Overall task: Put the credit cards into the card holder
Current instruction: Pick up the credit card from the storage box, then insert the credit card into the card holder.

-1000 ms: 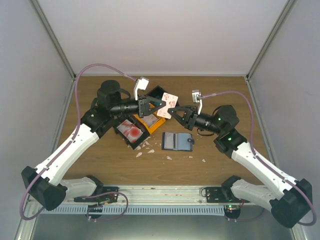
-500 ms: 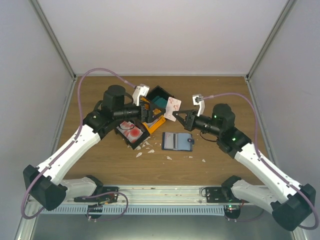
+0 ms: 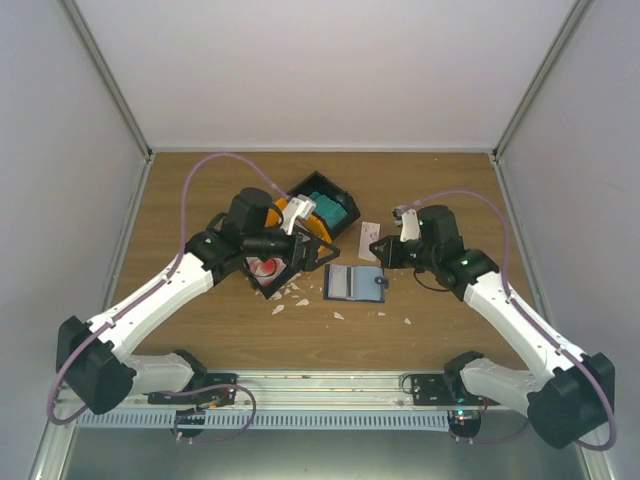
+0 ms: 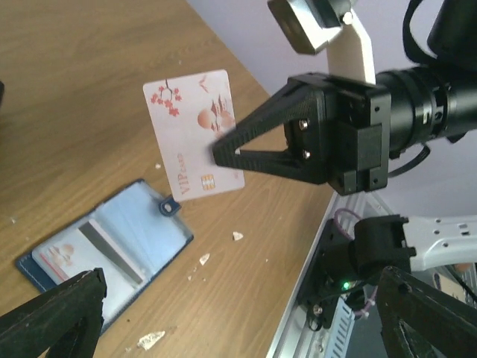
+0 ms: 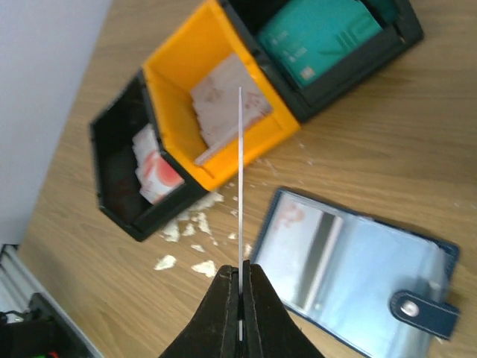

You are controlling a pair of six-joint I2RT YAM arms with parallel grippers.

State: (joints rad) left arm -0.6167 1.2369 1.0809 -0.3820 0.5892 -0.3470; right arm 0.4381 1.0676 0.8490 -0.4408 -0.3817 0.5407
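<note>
Right pincer [image 5: 240, 272] clenched on lower edge of pale credit card [image 4: 190, 119]. Card upright, held clear of counter [image 3: 450, 180], near open card holder [image 5: 350, 253]. Left pincer [image 3: 308, 242] released, spread wide, empty, beside orange bin [image 5: 175, 71]. Step judged: carrying card to holder. Next move called for tilting card, aligning edge with slot, sliding in.

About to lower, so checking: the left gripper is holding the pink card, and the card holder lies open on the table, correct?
Not quite: the right gripper holds the pink card, as the right wrist view shows; the left gripper is open and empty. The card holder does lie open on the table.
</note>
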